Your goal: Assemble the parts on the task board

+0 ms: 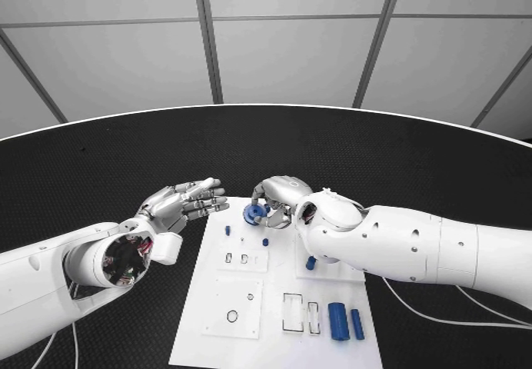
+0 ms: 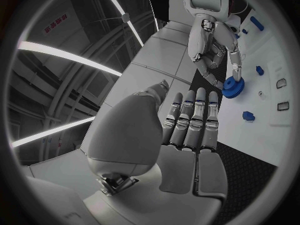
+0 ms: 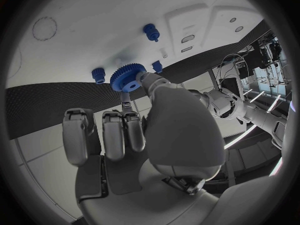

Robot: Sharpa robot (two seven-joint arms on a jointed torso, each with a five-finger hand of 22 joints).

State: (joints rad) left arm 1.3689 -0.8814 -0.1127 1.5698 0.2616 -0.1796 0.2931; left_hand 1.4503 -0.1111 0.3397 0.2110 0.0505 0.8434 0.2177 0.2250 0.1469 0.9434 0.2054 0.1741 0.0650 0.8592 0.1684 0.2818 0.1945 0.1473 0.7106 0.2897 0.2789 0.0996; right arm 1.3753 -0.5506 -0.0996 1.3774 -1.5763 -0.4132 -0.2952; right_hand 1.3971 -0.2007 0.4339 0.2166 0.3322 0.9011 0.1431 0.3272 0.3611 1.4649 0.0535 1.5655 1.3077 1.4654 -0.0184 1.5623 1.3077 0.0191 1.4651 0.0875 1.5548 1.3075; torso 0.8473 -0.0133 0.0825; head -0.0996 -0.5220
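The right hand [image 1: 283,198] reaches in over the far end of the white board [image 1: 238,307], palm turned down, and there's the blue gear [image 1: 256,213] pinched between its thumb and a fingertip, held just above the board's far edge; the rest of its fingers [image 3: 115,135] hang loosely curled side by side. From the right wrist, the gear [image 3: 127,78] sits right at the thumb tip, with small blue pegs [image 3: 150,32] standing on the board beyond it. The left hand [image 1: 183,203] hovers beside the board's far left corner, above the black surface [image 1: 100,177], holding nothing, its fingers [image 2: 190,117] stretched out straight and laid close together, pointing towards the right hand. Down at the board's near right corner lie two blue cylinders [image 1: 338,320] side by side.
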